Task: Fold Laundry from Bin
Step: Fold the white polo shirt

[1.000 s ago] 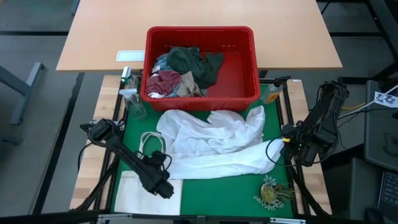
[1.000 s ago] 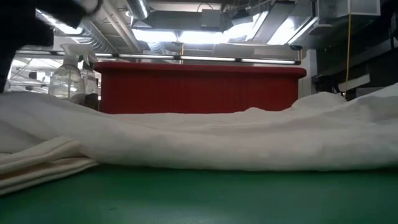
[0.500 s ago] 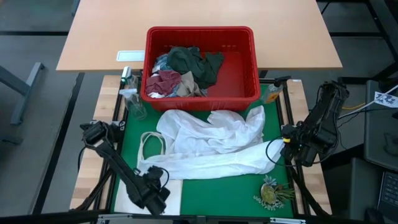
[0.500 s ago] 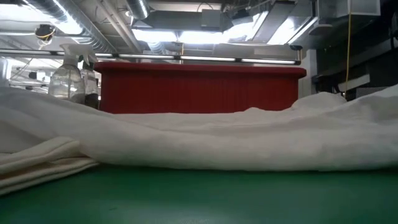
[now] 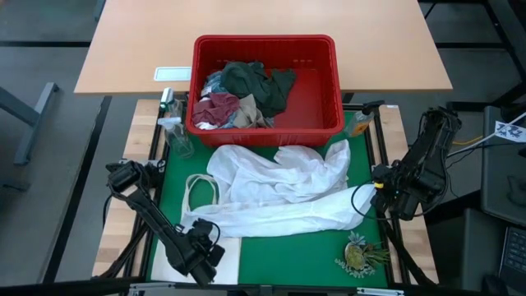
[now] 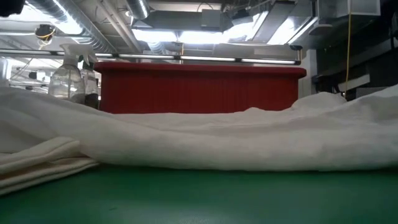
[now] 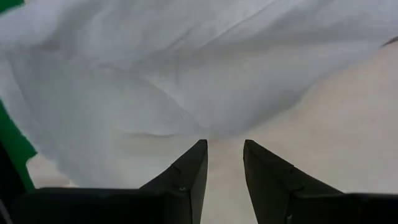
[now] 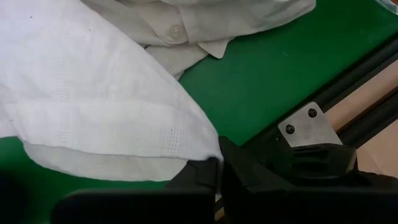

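- Left gripper [image 5: 200, 256]: positioned at the near-left corner of the green mat [image 5: 288, 251], above a flat cream tote bag [image 5: 230, 255]. In the left wrist view its fingers [image 7: 186, 171] stand apart with a narrow gap between them and nothing held; the tips sit just short of the edge of the white garment [image 7: 186, 68].
- Dried plant sprig [image 5: 359, 253]: lies on the mat at the near right.
- White garment [image 5: 279, 193]: spread and rumpled across the middle of the mat, outside the bin. Its left edge lies over the tote bag handles [image 5: 200, 191].
- Right gripper [image 5: 380, 186]: parked at the right edge of the mat, at the garment's right end. In the right wrist view its fingers [image 8: 202, 174] are closed together, gripping the end of the garment.
- Two clear bottles [image 5: 174, 127]: stand at the far-left edge of the mat, next to the bin.
- Bin [image 5: 316, 90]: red, at the far edge of the mat. It contains dark green [image 5: 255, 82], maroon [image 5: 218, 107] and further mixed cloth pieces, heaped on its left side.
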Tool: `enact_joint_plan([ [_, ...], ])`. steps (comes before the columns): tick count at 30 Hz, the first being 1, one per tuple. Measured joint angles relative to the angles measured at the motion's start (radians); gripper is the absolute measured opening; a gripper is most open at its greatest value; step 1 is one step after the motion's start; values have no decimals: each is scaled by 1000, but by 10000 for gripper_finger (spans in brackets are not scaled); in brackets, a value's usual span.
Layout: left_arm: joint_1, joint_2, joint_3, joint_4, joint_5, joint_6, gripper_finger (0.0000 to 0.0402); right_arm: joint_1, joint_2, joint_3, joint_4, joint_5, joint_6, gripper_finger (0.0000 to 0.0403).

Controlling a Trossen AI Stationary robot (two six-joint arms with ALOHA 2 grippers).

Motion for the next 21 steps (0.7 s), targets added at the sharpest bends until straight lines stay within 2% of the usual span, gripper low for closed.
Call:
enact_joint_plan([
  [16, 0, 0, -98, 130, -42, 0, 99, 0, 0, 0, 0, 0, 0, 5],
  [21, 0, 0, -115, 147, -100, 2, 99, 0, 0, 0, 0, 0, 0, 5],
])
